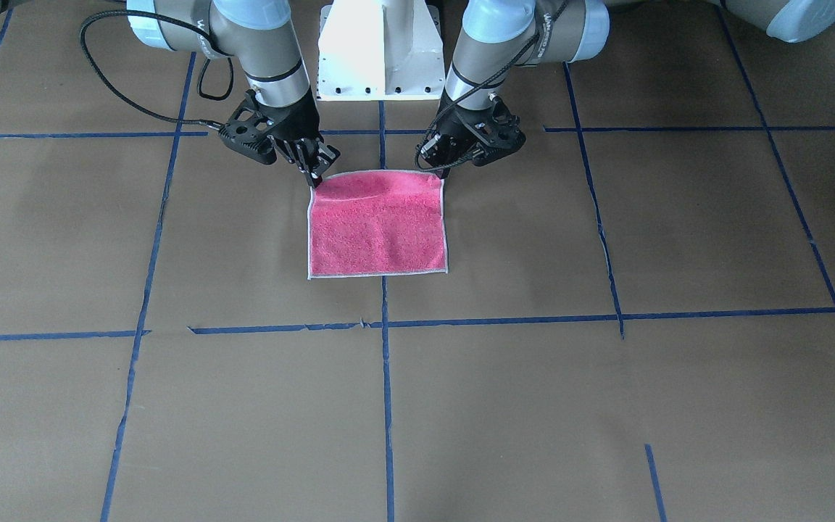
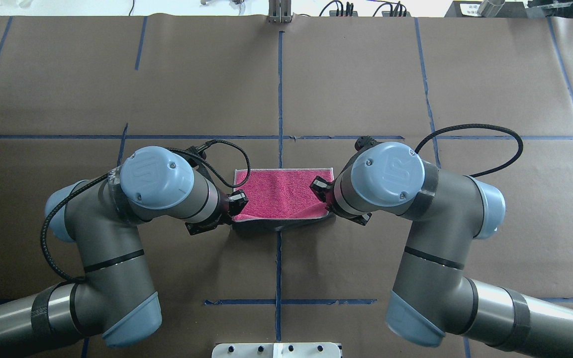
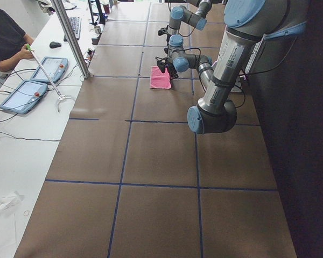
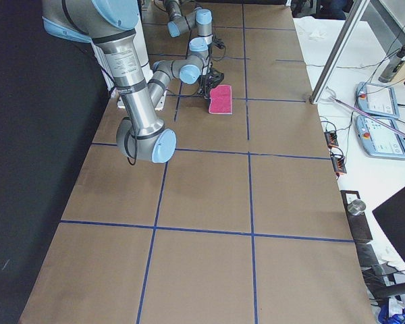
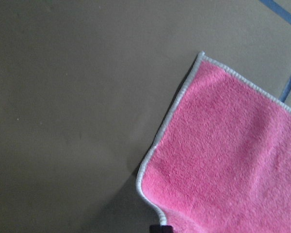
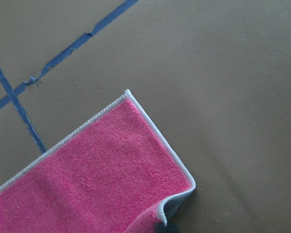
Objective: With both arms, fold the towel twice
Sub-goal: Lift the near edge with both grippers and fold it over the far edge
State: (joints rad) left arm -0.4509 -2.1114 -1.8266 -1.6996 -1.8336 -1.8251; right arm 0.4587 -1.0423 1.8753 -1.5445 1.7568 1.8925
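Across the broad desk [image 1: 606,406], covered in flat matt brown paper, strips of blue tape [image 1: 386,406] mark a grid of large rectangles, frayed in places. A boxy white metal pedestal [image 1: 379,51] stands at the robot's edge. Along the far side runs a white bench [image 3: 21,140] with two grey touch-screen pendants [image 3: 24,95], a slanting silver pole [image 3: 70,37] and a person in a black top [image 3: 5,40]. The small square terry towel [image 1: 377,225] lies near the desk's middle, straddling the central tape line, its nubbly pink-red face up within a thin whitish hem. Its far edge rests flat, while the edge nearest the robot is raised off the paper and casts a dark shadow. A grey underside shows where one corner curls in the right wrist view. Two smooth grey-silver tubular arms with rounded light blue caps, the left arm [image 2: 117,223] and the right arm [image 2: 430,238], bend inward. The black left fingers [image 1: 446,168] pinch one near corner and the black right fingers [image 1: 312,169] pinch the other.
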